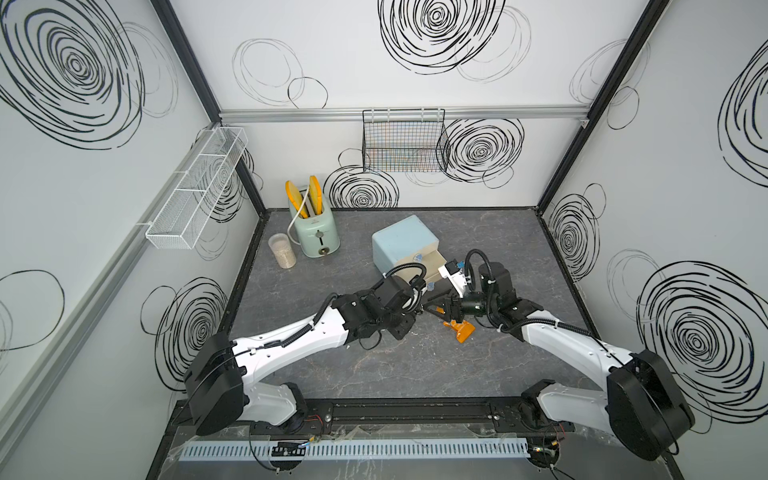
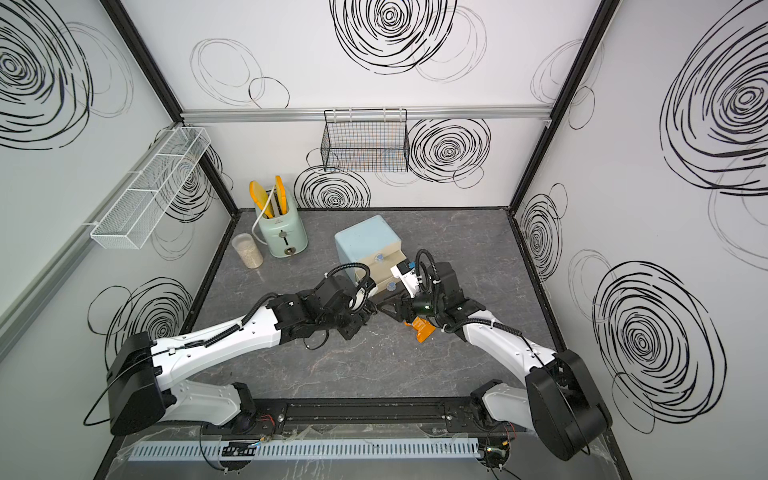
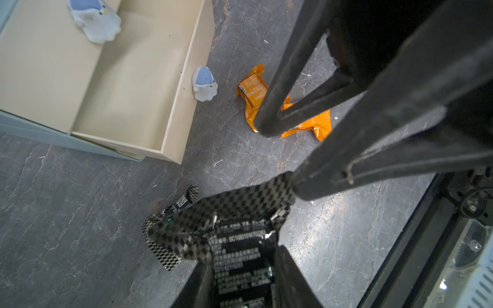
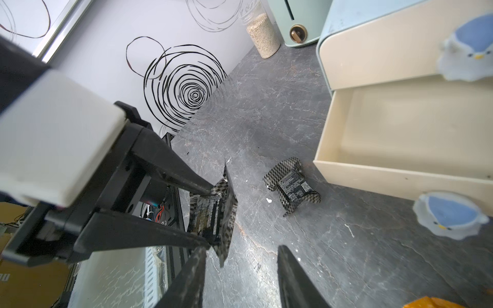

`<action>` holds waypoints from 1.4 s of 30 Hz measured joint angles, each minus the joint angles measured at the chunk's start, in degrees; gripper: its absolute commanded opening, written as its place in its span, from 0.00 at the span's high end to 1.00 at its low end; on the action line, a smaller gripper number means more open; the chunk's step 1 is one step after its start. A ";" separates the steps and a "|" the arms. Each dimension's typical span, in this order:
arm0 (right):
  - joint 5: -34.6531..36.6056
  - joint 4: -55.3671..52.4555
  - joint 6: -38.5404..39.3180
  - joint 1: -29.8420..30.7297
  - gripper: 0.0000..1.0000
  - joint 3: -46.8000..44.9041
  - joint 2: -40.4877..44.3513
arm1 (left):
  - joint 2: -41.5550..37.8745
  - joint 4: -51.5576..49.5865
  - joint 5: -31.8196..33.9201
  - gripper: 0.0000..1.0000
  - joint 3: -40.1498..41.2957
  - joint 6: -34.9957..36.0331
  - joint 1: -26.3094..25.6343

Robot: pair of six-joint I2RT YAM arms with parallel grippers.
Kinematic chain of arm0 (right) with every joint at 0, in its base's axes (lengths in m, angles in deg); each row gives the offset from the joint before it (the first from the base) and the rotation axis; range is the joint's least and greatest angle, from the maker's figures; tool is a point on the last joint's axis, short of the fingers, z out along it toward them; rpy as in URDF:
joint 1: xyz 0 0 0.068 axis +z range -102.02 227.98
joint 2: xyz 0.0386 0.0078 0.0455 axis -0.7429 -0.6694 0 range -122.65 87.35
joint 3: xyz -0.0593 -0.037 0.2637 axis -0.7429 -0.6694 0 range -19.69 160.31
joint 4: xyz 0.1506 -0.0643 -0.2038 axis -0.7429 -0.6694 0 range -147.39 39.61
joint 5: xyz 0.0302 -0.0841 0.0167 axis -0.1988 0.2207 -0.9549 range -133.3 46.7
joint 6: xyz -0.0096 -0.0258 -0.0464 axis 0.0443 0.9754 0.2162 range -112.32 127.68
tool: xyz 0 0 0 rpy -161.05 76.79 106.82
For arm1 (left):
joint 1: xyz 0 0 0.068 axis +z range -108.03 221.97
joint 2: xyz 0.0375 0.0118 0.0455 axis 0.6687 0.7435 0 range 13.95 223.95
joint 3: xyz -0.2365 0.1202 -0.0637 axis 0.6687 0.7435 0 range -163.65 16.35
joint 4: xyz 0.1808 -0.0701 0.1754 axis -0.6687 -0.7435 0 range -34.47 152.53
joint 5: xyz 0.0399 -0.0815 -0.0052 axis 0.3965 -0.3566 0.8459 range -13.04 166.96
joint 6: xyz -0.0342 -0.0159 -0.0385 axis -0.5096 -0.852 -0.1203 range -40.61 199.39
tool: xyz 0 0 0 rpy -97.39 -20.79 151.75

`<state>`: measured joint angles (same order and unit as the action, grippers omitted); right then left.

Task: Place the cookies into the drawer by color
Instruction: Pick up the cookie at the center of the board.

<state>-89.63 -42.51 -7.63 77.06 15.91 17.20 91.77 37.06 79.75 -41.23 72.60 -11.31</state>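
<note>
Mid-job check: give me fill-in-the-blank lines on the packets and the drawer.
The left pincer grips a ____ checkered packet. A second checkered packet lies on the ____ beside the open drawer. That drawer looks ____. The third packet, by the right arm, is ____.
Missing: black; table; empty; orange.

Well beyond the fingers (image 4: 173, 170), a mint-green toaster (image 1: 316, 235) holds two yellow bread slices (image 1: 296, 200); a grain-filled jar (image 1: 282, 250) stands just beside it. Farther off hang a white mesh basket (image 1: 195, 191) and a black wire basket (image 1: 405, 141).
</note>
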 measured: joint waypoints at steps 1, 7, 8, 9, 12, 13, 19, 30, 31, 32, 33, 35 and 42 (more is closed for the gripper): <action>-0.02 0.09 -0.11 0.13 0.57 0.13 -0.15 | 0.04 0.00 -0.22 0.81 -0.04 0.00 -0.02; -0.09 0.42 -0.68 0.79 0.69 0.70 -1.40 | 0.68 0.33 -1.09 0.80 -0.31 -0.02 -0.48; -0.09 0.48 -0.70 0.87 0.70 0.74 -1.55 | 0.76 0.33 -1.18 0.80 -0.31 -0.04 -0.55; -0.11 0.55 -0.81 0.96 0.74 0.85 -1.68 | 0.87 0.35 -1.29 0.80 -0.33 -0.04 -0.63; -0.17 0.87 -0.87 1.11 0.83 1.07 -1.92 | 1.05 0.44 -1.46 0.79 -0.50 -0.09 -0.63; -0.20 1.03 -1.01 1.11 0.85 1.07 -1.92 | 1.05 0.52 -1.46 0.79 -0.63 -0.11 -0.63; -0.48 1.84 -1.29 1.14 0.94 1.07 -1.95 | 1.05 1.64 -1.25 0.75 -1.07 -0.70 -0.63; 0.07 2.91 -3.30 -1.51 1.00 1.36 -1.07 | -1.25 4.66 0.11 0.34 -0.42 -2.67 0.26; 0.20 3.30 -3.72 -2.62 1.00 1.36 -0.55 | -2.62 5.33 0.02 0.32 0.22 -2.95 0.92; 0.20 3.58 -4.07 -3.54 1.00 1.38 -0.11 | -3.82 5.73 -0.11 0.31 0.79 -3.15 1.60; 0.17 3.87 -4.52 -4.57 1.00 1.51 0.22 | -5.42 6.16 -0.33 0.29 1.53 -3.41 2.58; 0.15 4.35 -5.14 -6.05 1.00 2.21 0.26 | -8.33 6.60 -0.83 0.28 2.82 -3.91 4.72; 0.37 5.66 -7.28 -9.81 1.00 5.86 -0.22 | -16.96 7.69 -3.26 0.28 7.52 -5.73 12.46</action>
<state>-89.26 -36.85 -14.91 67.25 21.77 16.98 74.81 44.75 76.49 -33.71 66.88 1.15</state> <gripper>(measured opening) 0.048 0.721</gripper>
